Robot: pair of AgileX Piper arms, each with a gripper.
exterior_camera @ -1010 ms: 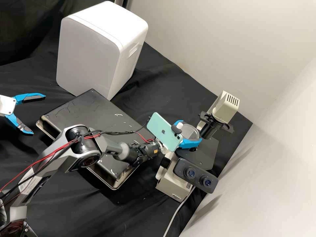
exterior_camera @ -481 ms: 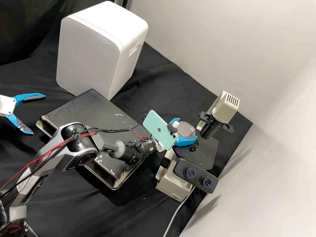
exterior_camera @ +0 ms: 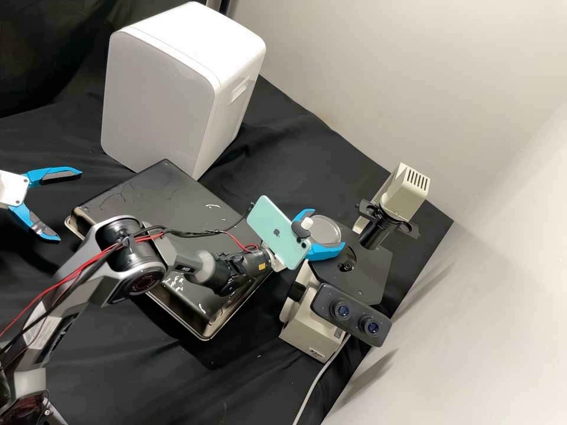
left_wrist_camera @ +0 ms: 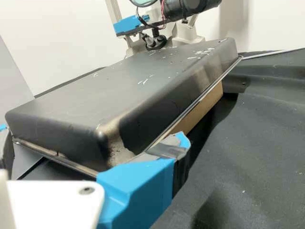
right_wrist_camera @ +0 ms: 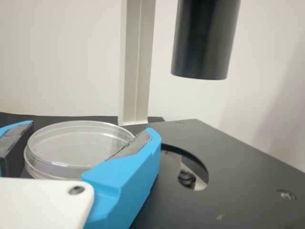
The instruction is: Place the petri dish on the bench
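Note:
The clear round petri dish (exterior_camera: 326, 231) sits between the blue fingers of my right gripper (exterior_camera: 322, 237), which is shut on its rim. It hangs at the left edge of the microscope's black stage (exterior_camera: 361, 270), just off the stage hole. In the right wrist view the petri dish (right_wrist_camera: 74, 145) lies between both fingers of the right gripper (right_wrist_camera: 76, 155), with the stage (right_wrist_camera: 228, 181) and the black condenser (right_wrist_camera: 205, 38) beyond it. At the bench's far left, my left gripper (exterior_camera: 34, 200) stands open with nothing in it; the left gripper (left_wrist_camera: 86, 152) faces the tray's end.
A dark metal tray (exterior_camera: 147, 200) lies between the two arms; the tray (left_wrist_camera: 124, 100) is scratched on top. A tall white box (exterior_camera: 177, 88) stands behind it. The microscope's eyepieces (exterior_camera: 354, 317) and lamp housing (exterior_camera: 406, 188) flank the stage. Black cloth covers the bench (exterior_camera: 254, 366).
My right arm has drawn back leftward with the petri dish in its grip, from over the stage's middle to the stage's left edge. The left gripper has not moved.

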